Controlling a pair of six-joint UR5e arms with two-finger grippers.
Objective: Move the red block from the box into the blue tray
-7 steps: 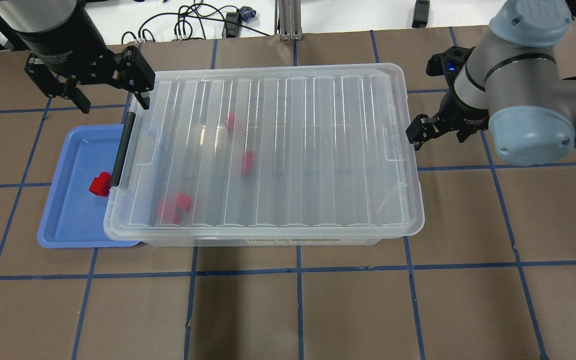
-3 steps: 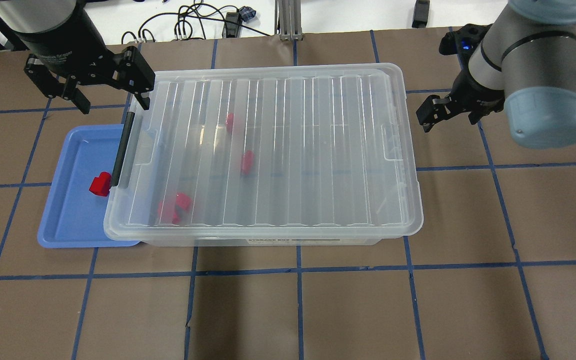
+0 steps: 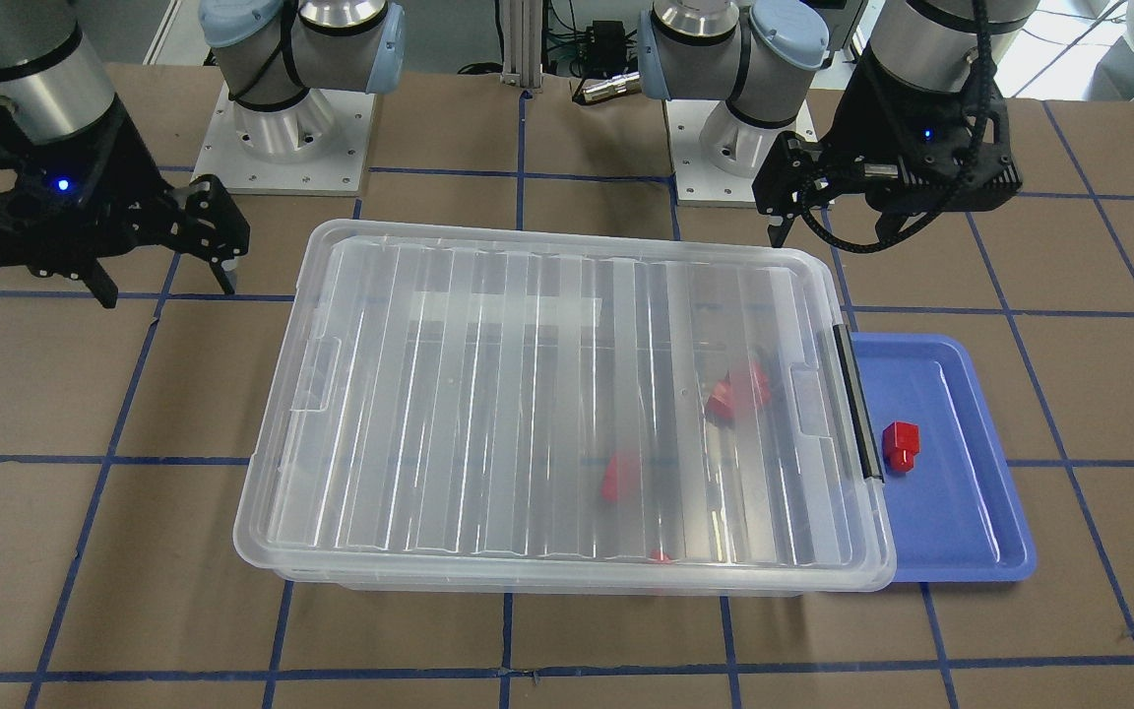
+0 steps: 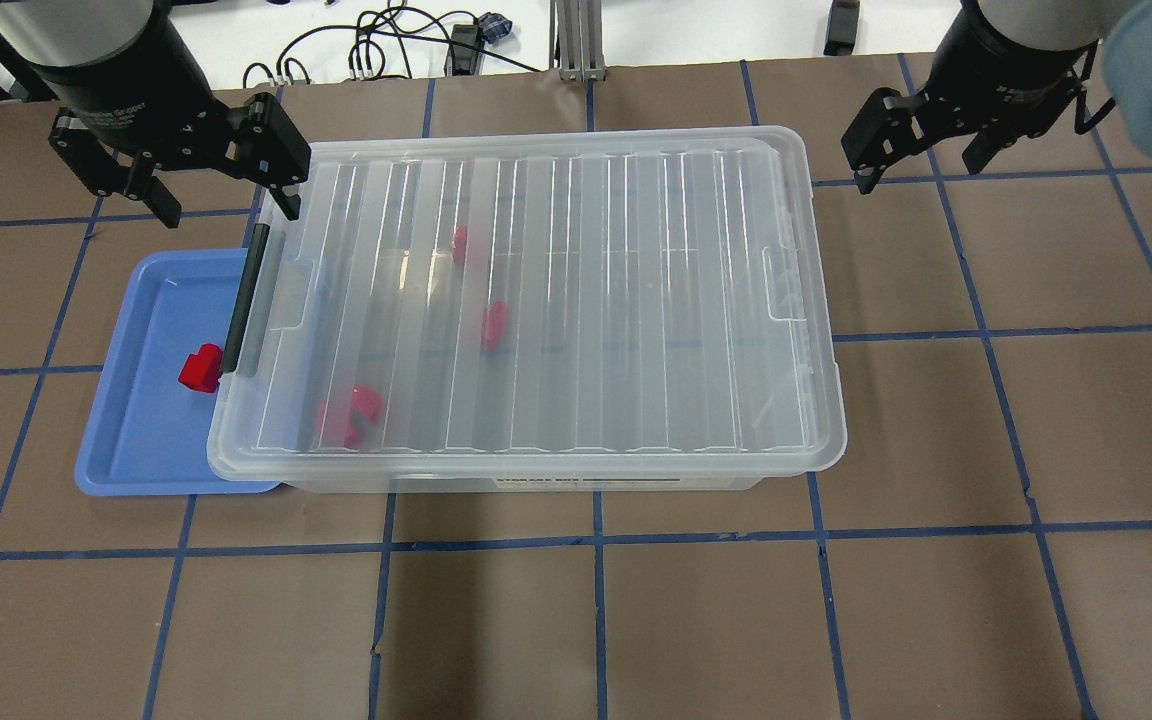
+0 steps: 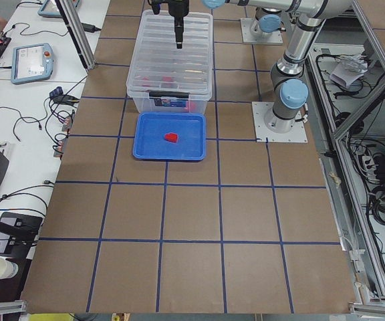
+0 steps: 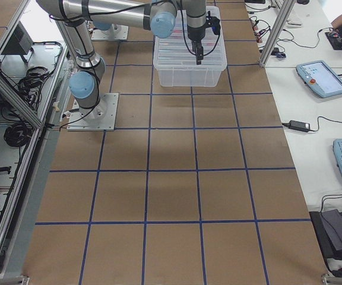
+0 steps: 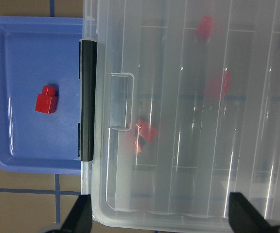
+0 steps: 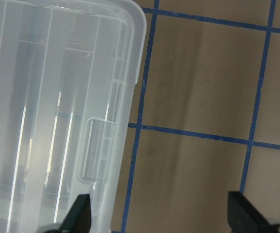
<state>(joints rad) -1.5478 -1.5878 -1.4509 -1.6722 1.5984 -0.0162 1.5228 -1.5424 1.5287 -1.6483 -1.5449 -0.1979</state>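
Overhead exterior view: the left gripper (image 4: pixel 228 208) hangs above the latch-end corner of the box (image 4: pixel 826 410), its 2 fingers spread wide and gripping nothing. One finger sits over the table (image 4: pixel 636 620), the other over the corner of the ribbed lid (image 4: pixel 576 300). The red block (image 4: pixel 201 368) lies in the blue tray (image 4: pixel 136 430), lower than these jaws and farther from the robot than them, just beside the black latch handle (image 4: pixel 244 300). In the left wrist-mounted view the block shows outside the gap, ahead of the jaws and just past the finger at the lower left. The handle and the lid's tab fall within the gap. The box's latch end overlaps one side of the tray. The lid is on the box, and at least 3 other red blocks (image 4: pixel 348 415) show blurred through it, all ahead of the left jaws and inside the span of the gap.

The right gripper (image 4: pixel 921 165) hangs off the opposite short end of the box, near its far corner, fingers likewise wide apart and empty. The right wrist-mounted view shows brown table and blue tape lines between its fingertips, with the lid's rim and tab over by one finger. The red block is well apart from these jaws, with the whole length of the box between them.
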